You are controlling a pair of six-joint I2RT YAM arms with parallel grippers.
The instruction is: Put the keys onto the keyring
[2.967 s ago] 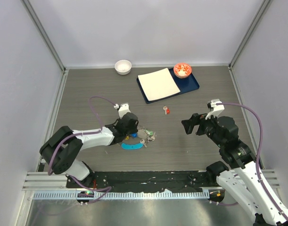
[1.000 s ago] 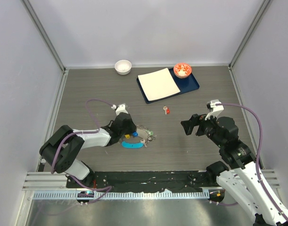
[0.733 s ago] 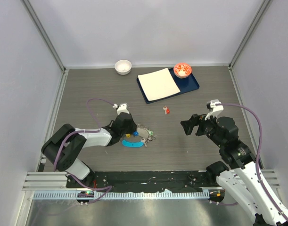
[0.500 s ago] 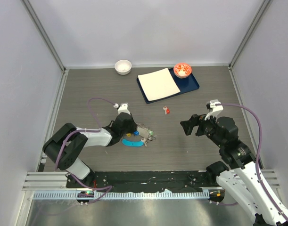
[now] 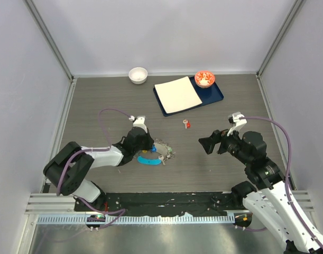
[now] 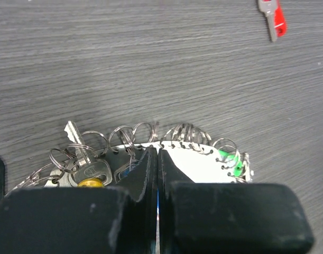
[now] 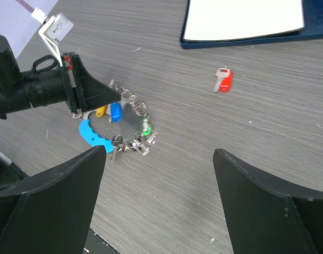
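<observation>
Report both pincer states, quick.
Left pincer: shut on the keyring, at its edge.
Right pincer: open, holding nothing.

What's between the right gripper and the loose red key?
Nothing. Only bare tabletop separates the open right gripper from the red key, as both the top external and right wrist views show.

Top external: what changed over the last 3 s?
The right gripper, open, edged left toward the keyring. The left gripper, shut on the keyring, shuffled slightly, nudging the blue crescent a little farther from the arm bases. The loose red key and the tray stayed put.
</observation>
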